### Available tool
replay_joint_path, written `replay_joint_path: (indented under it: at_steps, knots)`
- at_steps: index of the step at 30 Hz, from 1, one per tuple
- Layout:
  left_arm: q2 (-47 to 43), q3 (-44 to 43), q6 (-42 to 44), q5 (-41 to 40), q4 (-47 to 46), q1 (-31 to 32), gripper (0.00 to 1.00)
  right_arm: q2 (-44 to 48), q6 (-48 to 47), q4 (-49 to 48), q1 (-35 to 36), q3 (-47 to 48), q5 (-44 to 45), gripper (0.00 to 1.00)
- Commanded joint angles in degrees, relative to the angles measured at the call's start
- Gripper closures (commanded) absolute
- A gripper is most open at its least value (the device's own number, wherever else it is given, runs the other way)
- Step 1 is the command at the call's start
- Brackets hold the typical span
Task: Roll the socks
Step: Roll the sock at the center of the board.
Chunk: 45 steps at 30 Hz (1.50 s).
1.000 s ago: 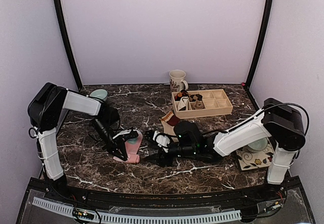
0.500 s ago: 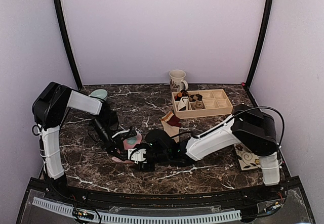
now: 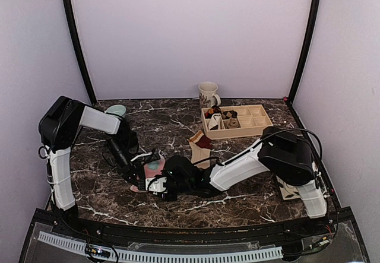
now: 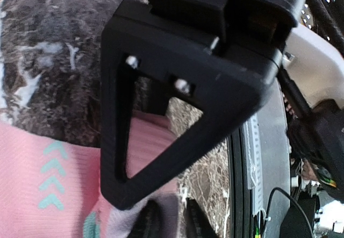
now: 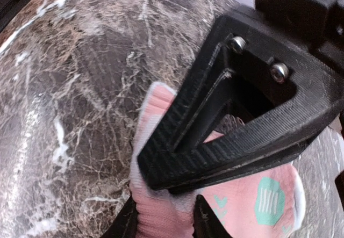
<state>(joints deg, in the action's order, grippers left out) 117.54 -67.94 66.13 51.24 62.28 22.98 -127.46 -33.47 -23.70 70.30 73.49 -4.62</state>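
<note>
A long pink sock with pale green patches [image 3: 153, 168] lay on the dark marble-patterned table [image 3: 178, 120], near the front and left of centre, with both arms bent low over it. The left end effector [image 4: 171, 223] was opening at the sock's pale edge, with its fingertips parted. The right end effector [image 5: 166, 224], reaching far across from the other side, was clamped on a fold of the same sock, which filled the gap between its tips. Working at one end from two sides looked meant to keep the fabric even so a roll could be started. The two end effectors crowded each other, each blocking much of the other's wrist view, so there seemed little room to turn. A shorter tan sock with a dark-red striped cuff [image 3: 199, 143] lay just behind, untouched. Farther back stood a pale wooden compartment tray [image 3: 240, 133] holding small rolled bundles, a cream patterned mug [image 3: 208, 92] and, at far left, a small teal bowl [image 3: 117, 110].
</note>
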Motion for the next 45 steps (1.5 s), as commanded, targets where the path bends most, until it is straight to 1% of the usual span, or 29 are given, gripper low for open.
replay_joint_path:
  at_steps: [1, 3, 4, 7, 8, 11, 15, 17, 20, 23, 27, 29, 31, 33, 36, 39, 40, 41, 45]
  knots:
    - [1.74, -0.11, -0.72, -6.74, -1.56, -0.47, 0.72, -1.87, -0.01, 1.53, 0.61, 0.8, 2.11, 0.78]
    - [1.48, -0.5, -1.58, -7.27, -2.08, -1.0, 0.68, -2.03, 0.54, 3.98, 0.71, 1.54, 1.55, 0.89]
    - [1.07, -0.55, -1.92, -7.48, -2.47, -1.45, 0.66, -2.13, 1.25, 5.13, 0.7, 1.85, 1.29, 0.93]
    - [-2.26, 0.93, -3.83, -8.34, -5.82, -2.81, 0.65, -2.18, 5.6, 7.74, 0.61, 2.18, 0.2, 0.98]
    - [-3.89, 1.78, -4.44, -10.32, -7.11, -3.29, 0.65, -2.25, 7.39, 8.7, 0.55, 2.3, -0.54, 1.0]
    - [-10.0, 4.94, -5.14, -12.19, -10.29, -5.4, 0.65, -3.09, 13.84, 11.81, -0.06, 3.17, -3.68, 1.0]
    - [-18.64, 8.93, -3.79, -14.92, -13.72, -9.54, 0.64, -5.7, 22.37, 17.34, -1.93, 6.67, -9.08, 1.0]
    - [-22.44, 11.24, -3.32, -16.83, -15.74, -11.03, 0.64, -6.4, 26.23, 17.85, -3.33, 7.3, -12.09, 1.0]
    - [-26.8, 14.12, -3.52, -17.55, -18.71, -11.9, 0.64, -7.28, 30.88, 19.05, -5.15, 8.32, -16.05, 1.0]
    - [-29.87, 16.25, -2.59, -16.22, -18.97, -11.95, 0.64, -7.71, 34.67, 19.65, -6.83, 8.27, -18.45, 1.0]
    - [-30.86, 17.33, -2.17, -14.24, -19.57, -10.32, 0.63, -8.95, 38.09, 22.98, -7.9, 9.95, -20.29, 1.0]
    - [-30.36, 17.01, -3.92, -14.34, -19.75, -7.89, 0.64, -10.94, 40.24, 26.62, -8.86, 12.88, -21.82, 1.0]
    - [-29.9, 16.79, -4.8, -15.76, -20.51, -4.01, 0.64, -12.59, 42.5, 28.35, -9.79, 14.3, -22.71, 1.0]
    - [-29.85, 17.03, -5.52, -16.31, -21.74, -1.87, 0.64, -13.25, 44.32, 27.51, -10.49, 13.69, -23.59, 1.0]
    - [-29.64, 17.65, -5.86, -15.71, -23.5, -0.95, 0.63, -13.88, 46.41, 25.89, -11.17, 12.66, -24.82, 1.0]
    - [-29.69, 19.24, -5.85, -15.54, -25.97, -0.75, 0.58, -14.57, 47.71, 25.38, -11.7, 12.47, -26.23, 1.0]
    - [-29.82, 19.93, -5.95, -15.89, -27.16, -0.69, 0.53, -14.63, 47.98, 25.1, -11.87, 12.45, -26.6, 1.0]
    - [-29.82, 20.63, -5.78, -16.22, -28.49, -0.66, 0.49, -14.6, 48.18, 24.83, -11.98, 12.53, -26.84, 1.0]
    - [-29.65, 22.99, -5.7, -17.94, -35.05, -0.28, 0.48, -15.14, 48.28, 24.21, -12.12, 13.06, -27.4, 0.99]
